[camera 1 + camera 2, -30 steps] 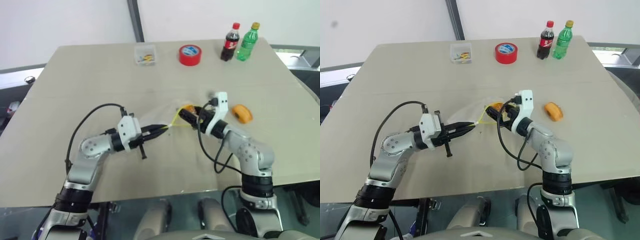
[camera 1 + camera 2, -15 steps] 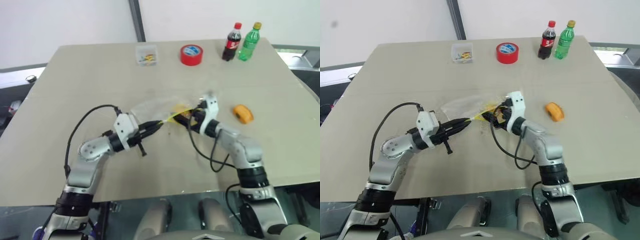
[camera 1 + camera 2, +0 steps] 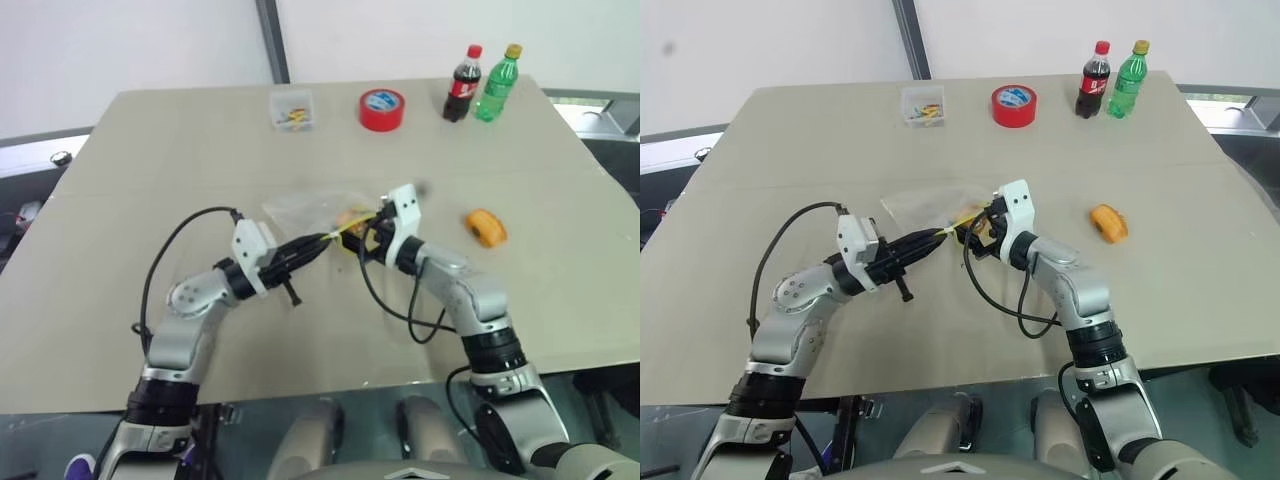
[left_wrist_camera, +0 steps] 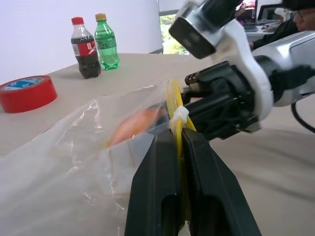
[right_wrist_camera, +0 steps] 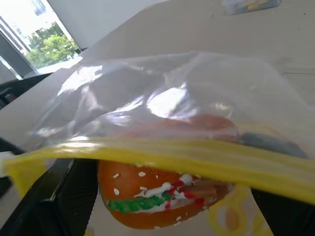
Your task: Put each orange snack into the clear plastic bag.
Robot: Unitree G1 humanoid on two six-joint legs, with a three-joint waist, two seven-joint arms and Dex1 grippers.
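Centrally, the left gripper (image 4: 178, 147) has its two black fingers (image 4: 155, 182) pressed together on the yellow strip at the mouth of the clear plastic bag (image 3: 310, 208), pinching that edge and holding the bag's mouth up off the worktop (image 3: 150, 180). From the pinch the bag trails away toward the far side of the worktop, crinkled and partly resting on the surface.

Opposite, the right gripper (image 5: 162, 206) has its fingers (image 5: 64, 196) spread wide on either side of one orange snack (image 5: 162, 201), a small burger-shaped piece with a seeded top and green, white and red stripes. Whether the fingers are touching it cannot be told. The snack sits right at the bag's mouth, just behind the yellow strip, with the clear film draped over its upper part. In the left wrist view the same piece shows as an orange blur through the plastic.

The two grippers meet nose to nose above the middle of the worktop, both pointing roughly level.

A second orange snack (image 3: 484, 226) lies on the bare worktop to the right of the right arm, well apart from the bag.

Along the far edge stand a small clear box (image 3: 291, 109) of coloured bits, a red tape roll (image 3: 382, 109), a cola bottle (image 3: 462, 84) and a green bottle (image 3: 498, 84).
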